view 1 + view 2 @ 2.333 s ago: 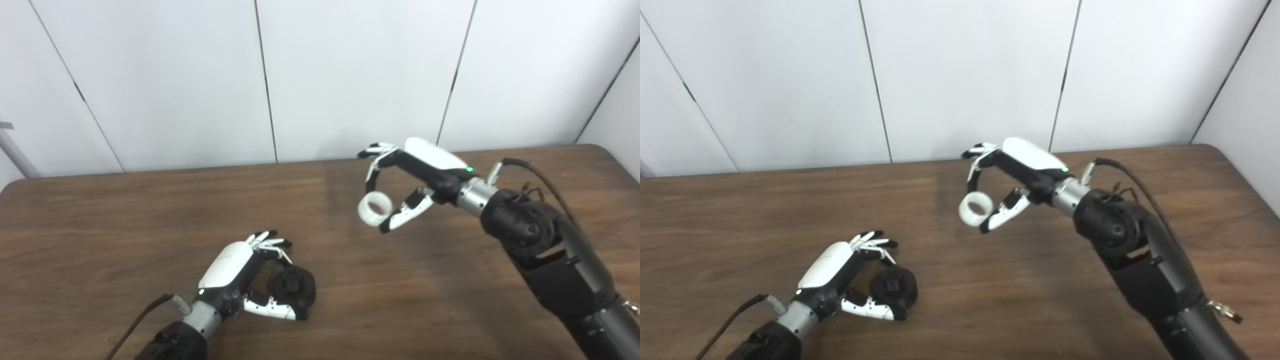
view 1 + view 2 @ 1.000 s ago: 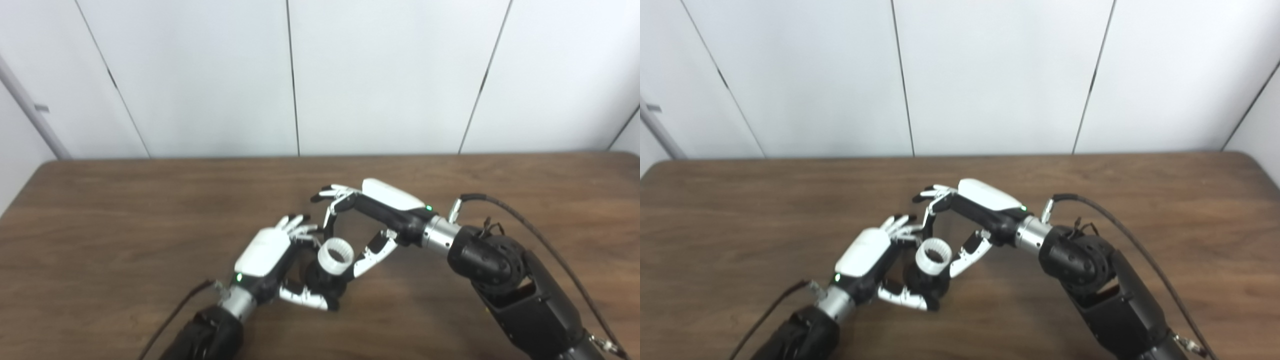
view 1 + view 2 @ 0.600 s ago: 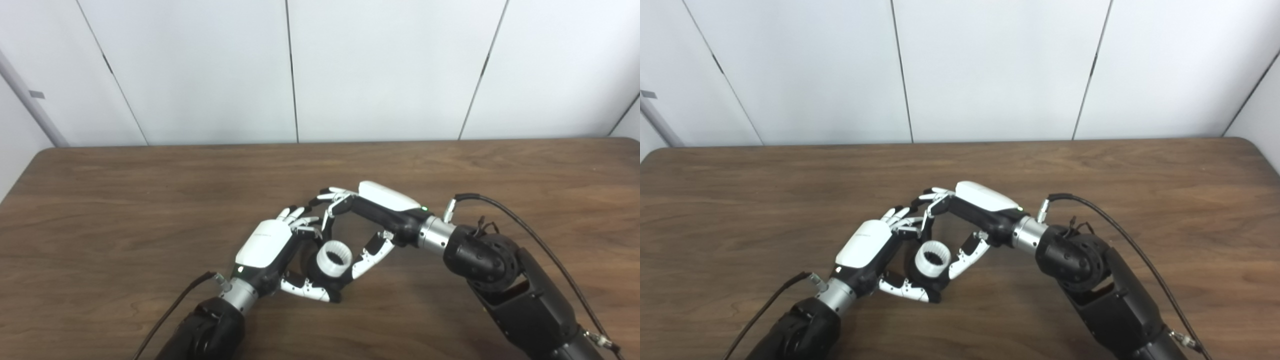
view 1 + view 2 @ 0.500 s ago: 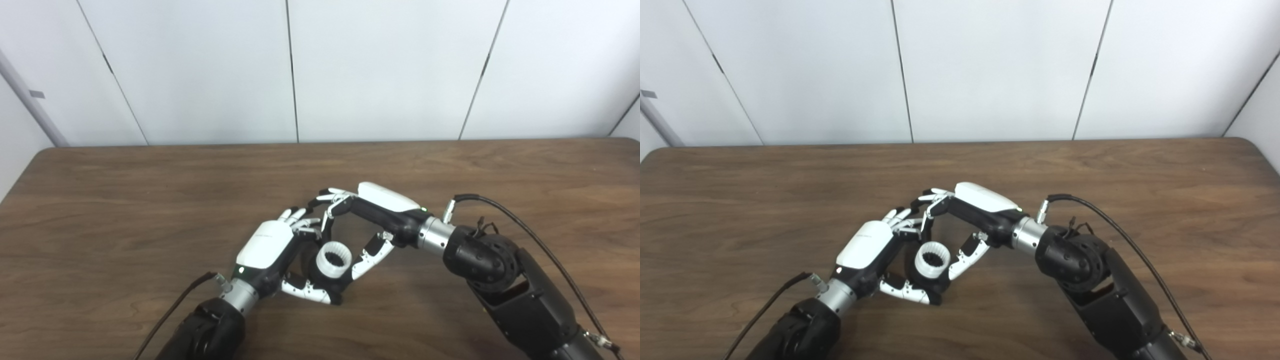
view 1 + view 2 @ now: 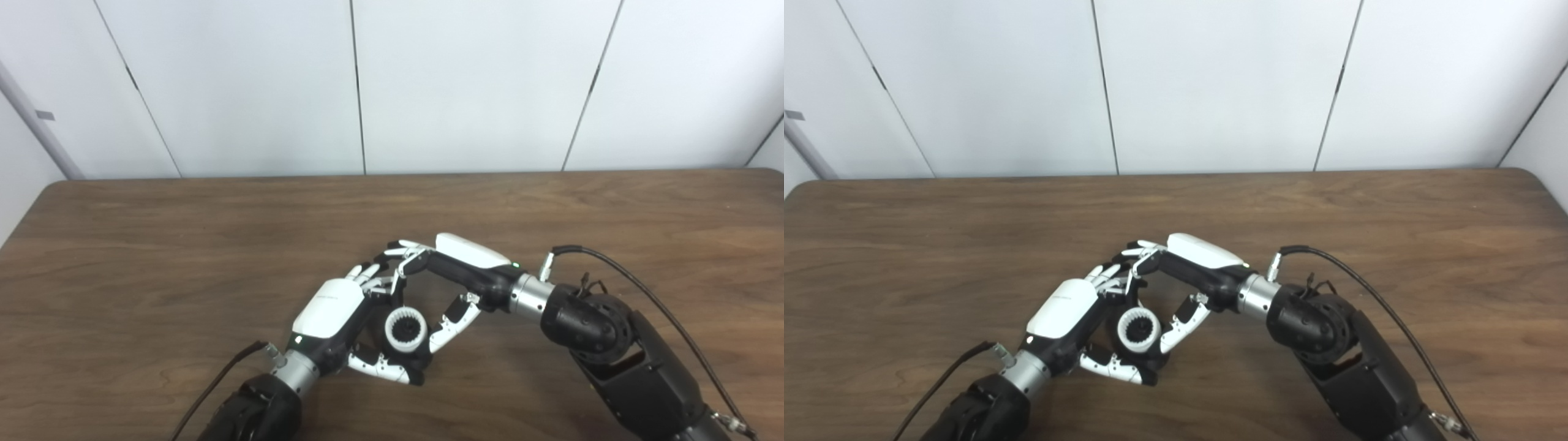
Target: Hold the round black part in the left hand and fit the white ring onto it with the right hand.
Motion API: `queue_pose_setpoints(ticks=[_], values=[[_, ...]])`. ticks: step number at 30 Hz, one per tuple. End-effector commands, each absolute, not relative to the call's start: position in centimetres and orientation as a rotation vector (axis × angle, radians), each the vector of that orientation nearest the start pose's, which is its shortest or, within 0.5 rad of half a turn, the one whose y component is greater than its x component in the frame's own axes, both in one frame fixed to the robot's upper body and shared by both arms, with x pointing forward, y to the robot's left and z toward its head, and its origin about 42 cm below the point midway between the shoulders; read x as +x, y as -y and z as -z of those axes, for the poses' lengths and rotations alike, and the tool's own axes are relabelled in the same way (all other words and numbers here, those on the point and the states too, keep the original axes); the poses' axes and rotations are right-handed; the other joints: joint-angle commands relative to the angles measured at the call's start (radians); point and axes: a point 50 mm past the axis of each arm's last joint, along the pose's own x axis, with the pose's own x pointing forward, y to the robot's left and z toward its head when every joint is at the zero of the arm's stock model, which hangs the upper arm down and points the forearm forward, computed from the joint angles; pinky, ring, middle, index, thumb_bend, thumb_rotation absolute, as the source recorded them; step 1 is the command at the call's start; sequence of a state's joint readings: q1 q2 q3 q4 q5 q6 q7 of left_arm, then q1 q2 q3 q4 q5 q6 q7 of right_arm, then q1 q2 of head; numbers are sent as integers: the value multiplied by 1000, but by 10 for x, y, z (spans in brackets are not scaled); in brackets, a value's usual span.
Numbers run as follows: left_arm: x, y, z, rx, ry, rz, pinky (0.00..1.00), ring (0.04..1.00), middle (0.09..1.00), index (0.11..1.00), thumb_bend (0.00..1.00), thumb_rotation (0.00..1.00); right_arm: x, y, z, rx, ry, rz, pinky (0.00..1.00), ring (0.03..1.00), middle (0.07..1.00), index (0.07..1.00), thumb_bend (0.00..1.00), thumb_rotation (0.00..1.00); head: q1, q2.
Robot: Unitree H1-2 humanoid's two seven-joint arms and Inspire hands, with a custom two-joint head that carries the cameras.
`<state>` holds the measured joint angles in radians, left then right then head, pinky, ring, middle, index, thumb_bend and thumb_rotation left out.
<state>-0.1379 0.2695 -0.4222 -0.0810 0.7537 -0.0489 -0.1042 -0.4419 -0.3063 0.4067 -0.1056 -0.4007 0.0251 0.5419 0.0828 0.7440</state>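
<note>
My right hand (image 5: 442,288) pinches the white ring (image 5: 405,329) between fingers above and thumb below, its opening facing up. Directly under the ring sits the round black part (image 5: 422,355), cupped in my left hand (image 5: 343,318) low over the table (image 5: 122,257). The ring looks centred; I'd press straight down.

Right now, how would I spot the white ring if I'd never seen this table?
Find the brown table, then where the left hand and right hand meet near its front. Between them sits the white ring, toothed inside, on the round black part.
</note>
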Motion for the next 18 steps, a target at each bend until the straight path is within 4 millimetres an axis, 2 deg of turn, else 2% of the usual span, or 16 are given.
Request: queue_pose_setpoints(ticks=[1, 18], values=[[293, -162, -135, 1034, 330, 522, 1000, 966, 850, 478, 519, 47, 368, 140, -241, -900, 436, -855, 868, 981, 898, 475, 521, 129, 0, 1], [289, -163, -140, 1028, 324, 523, 1000, 971, 852, 478, 518, 47, 367, 142, -239, -912, 418, -858, 849, 976, 899, 475, 521, 129, -17, 6]])
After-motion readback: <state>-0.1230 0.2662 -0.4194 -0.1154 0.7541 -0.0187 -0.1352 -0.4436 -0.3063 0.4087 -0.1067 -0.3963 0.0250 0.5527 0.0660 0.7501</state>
